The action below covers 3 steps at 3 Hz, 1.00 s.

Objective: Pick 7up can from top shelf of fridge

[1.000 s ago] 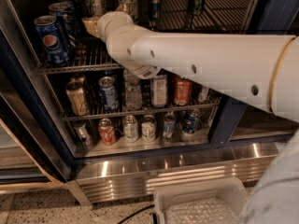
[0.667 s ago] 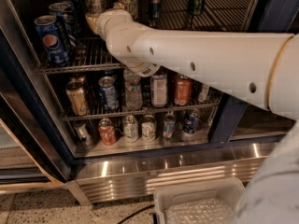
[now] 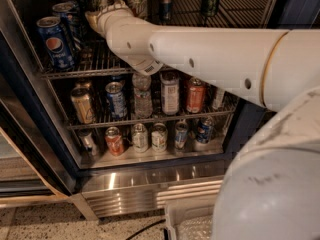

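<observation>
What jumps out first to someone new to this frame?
The thick white arm spanning from the right edge to the upper left. Its hand is inside the fridge, over the top shelf, close beside the blue Pepsi cans.

Cream pincer [image 3: 96,18] above chrome top shelf [image 3: 93,64]; Pepsi can [image 3: 54,43] blue (red-white emblem).
</observation>
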Motion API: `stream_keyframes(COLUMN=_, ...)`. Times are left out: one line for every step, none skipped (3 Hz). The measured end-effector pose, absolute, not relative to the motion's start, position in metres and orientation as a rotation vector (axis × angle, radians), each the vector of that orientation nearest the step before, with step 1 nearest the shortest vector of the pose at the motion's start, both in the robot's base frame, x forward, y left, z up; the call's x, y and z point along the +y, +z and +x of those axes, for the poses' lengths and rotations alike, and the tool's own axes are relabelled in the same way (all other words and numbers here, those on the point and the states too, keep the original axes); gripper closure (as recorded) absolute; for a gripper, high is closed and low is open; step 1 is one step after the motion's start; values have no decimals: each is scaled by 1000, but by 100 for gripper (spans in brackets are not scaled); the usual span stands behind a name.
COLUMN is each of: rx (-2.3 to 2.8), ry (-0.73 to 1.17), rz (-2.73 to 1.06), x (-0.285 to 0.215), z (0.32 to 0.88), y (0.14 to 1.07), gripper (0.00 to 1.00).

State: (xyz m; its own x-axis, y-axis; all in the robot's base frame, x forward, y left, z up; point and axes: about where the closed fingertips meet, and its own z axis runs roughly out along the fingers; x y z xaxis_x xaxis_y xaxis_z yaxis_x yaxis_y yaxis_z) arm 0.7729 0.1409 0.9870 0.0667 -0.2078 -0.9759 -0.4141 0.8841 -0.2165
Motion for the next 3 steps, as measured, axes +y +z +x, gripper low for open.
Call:
stream_keyframes(rx=1516, ry=166, rz=-511, x=141, z=773, y=987, gripper=41)
stream_keyframes(rx=1516, ry=166, rz=-511, x=141, z=773, y=987, gripper=48)
stream_keyframes(rx=1516, ry=166, rz=-511, x=141, z=773, y=987, gripper=43)
